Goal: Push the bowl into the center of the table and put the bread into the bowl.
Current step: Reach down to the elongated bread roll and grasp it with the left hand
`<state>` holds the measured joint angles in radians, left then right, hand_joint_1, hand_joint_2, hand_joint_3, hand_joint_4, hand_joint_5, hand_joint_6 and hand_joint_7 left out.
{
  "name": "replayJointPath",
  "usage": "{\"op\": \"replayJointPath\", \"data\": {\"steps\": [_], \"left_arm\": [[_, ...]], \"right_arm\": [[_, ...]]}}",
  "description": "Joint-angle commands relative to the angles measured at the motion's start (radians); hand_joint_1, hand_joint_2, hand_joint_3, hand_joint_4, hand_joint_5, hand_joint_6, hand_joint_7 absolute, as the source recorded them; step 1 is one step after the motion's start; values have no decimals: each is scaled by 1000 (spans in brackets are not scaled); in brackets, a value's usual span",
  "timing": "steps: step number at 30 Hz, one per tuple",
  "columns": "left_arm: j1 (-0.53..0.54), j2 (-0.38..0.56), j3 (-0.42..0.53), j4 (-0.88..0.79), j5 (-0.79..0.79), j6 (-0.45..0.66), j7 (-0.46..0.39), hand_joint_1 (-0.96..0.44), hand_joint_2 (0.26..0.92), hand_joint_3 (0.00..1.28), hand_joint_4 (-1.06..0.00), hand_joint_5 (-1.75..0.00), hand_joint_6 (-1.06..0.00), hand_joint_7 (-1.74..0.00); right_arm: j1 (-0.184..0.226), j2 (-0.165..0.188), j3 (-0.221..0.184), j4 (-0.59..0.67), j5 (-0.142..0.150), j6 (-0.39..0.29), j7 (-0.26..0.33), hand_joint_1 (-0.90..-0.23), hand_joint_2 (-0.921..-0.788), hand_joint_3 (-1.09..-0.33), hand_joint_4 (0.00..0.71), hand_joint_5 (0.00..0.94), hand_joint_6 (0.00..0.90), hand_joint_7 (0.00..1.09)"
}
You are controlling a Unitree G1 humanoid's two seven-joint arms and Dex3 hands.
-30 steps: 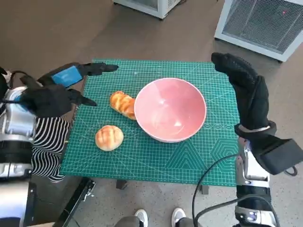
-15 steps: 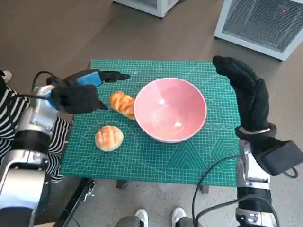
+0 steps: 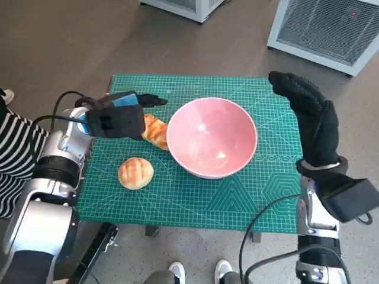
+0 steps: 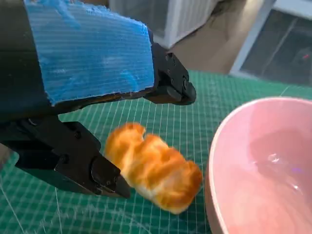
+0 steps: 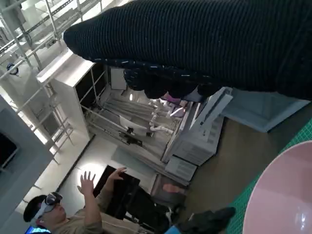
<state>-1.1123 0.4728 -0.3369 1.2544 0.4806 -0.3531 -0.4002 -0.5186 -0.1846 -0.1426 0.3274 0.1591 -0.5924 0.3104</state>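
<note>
Covering part of the long bread (image 3: 156, 131), the left hand (image 3: 116, 115) hovers, fingers (image 4: 171, 83) apart.

We are in a robotics lab or test workshop. Under our hands lies a green gridded cutting mat (image 3: 195, 195) covering a small table. Beyond the right hand (image 3: 308, 115) stand white metal cabinets with mesh grilles (image 3: 331, 26), open metal shelving (image 5: 29, 29), and a seated person wearing a headset (image 5: 63, 214).

Head view steeply above table (image 3: 177, 195), left wrist view close, near level, right wrist view tilted up across the room, sharing pink bowl (image 4: 263, 165).
</note>
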Motion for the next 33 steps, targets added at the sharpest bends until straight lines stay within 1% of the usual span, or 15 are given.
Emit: {"op": "replayJointPath", "data": {"steps": [1, 9, 15, 20, 33], "left_arm": [[-26, -27, -24, 33, 31, 50, 17, -37, 795, 15, -281, -5, -411, 0], [-25, -59, -69, 51, 76, 109, 42, -52, 795, 12, -283, -3, -405, 0], [-21, -67, -93, 57, 101, 126, 65, -52, 794, 10, -304, -10, -410, -3], [-15, -68, -109, 63, 118, 134, 88, -67, 797, 10, -350, -21, -441, -14], [-5, -75, -137, 74, 149, 148, 138, -65, 814, 12, -413, -22, -504, -27]], "right_arm": [[34, -6, -1, 3, -4, 4, -8, -828, -921, -730, 224, 0, 86, 504], [44, -7, -1, -9, -8, 6, -15, -826, -921, -730, 220, 0, 80, 501], [52, -7, 1, -17, -15, 3, -22, -819, -921, -741, 219, 0, 76, 499], [52, -9, 0, -14, -15, 0, -23, -805, -921, -758, 217, 0, 70, 498], [54, -4, 5, -9, -9, -6, -23, -802, -921, -764, 213, 0, 69, 502]]}}
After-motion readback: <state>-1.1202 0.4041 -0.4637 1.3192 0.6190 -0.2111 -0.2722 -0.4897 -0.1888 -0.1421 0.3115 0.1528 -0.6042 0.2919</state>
